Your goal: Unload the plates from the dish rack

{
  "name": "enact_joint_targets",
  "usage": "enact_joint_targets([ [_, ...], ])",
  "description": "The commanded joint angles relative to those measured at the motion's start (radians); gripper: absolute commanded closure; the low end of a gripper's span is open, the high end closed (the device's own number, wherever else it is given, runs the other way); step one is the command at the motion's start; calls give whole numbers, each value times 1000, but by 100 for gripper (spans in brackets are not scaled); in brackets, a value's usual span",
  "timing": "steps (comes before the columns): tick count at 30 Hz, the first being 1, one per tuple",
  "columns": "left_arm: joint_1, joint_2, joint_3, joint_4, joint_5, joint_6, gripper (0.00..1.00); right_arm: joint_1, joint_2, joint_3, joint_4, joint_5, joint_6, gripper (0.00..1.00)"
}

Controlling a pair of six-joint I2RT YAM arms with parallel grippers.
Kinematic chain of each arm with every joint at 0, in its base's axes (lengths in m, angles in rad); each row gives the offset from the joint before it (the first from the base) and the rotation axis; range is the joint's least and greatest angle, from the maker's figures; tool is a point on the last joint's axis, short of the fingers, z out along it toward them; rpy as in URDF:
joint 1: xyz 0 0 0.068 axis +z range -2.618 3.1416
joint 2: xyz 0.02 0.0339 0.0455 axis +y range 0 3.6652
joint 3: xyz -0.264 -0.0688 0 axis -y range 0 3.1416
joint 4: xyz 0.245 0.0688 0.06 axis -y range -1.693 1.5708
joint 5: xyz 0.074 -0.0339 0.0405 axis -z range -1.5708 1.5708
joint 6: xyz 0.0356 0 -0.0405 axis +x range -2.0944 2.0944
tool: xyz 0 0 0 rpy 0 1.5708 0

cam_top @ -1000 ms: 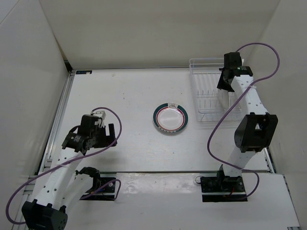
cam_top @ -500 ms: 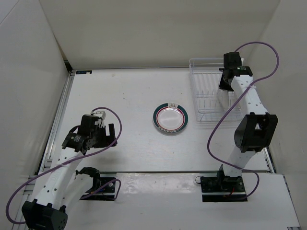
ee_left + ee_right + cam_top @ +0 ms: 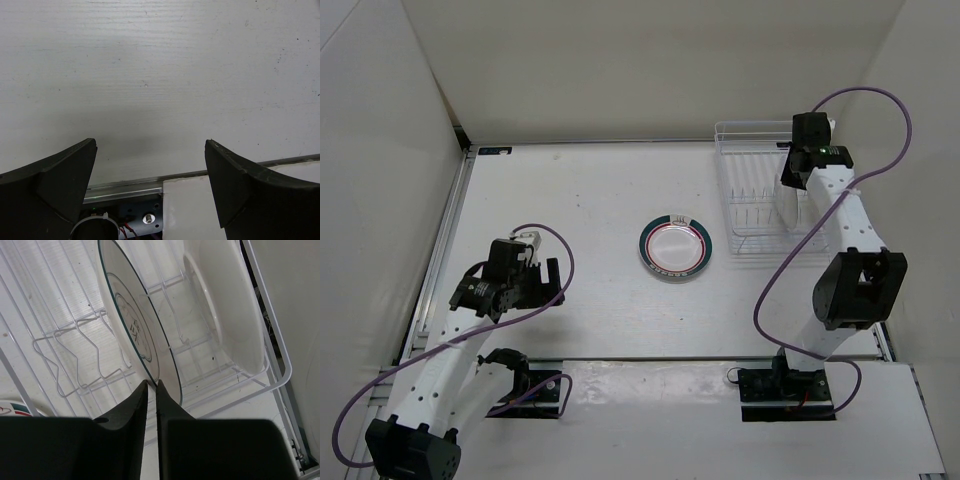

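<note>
At the far right of the table [image 3: 580, 200], the thin-rimmed plate [image 3: 131, 320] stands on edge among the tines of the dish rack [image 3: 65, 332], a plain white dish [image 3: 225, 305] upright just to its right. The right gripper [image 3: 151, 385] has its jaws drawn in to a sliver, pinching the plate's lower rim, one finger on each face. The green-rimmed plate [image 3: 676, 247] lies flat at mid-table, left of the rack. At near left, the left gripper [image 3: 150, 142] hangs over bare tabletop, jaws spread wide and holding nothing.

Left hand [image 3: 150, 143] open, right hand [image 3: 152, 385] pinched
</note>
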Motion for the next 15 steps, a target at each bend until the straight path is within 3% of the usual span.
enact_joint_targets([
  [1, -5, -1, 7, 16, 15, -9, 0, -18, -12, -37, 61, -39, 11, 100],
  [15, -2, 14, 7, 16, 15, -9, 0, -69, 1, -158, 141, -138, 37, 100],
])
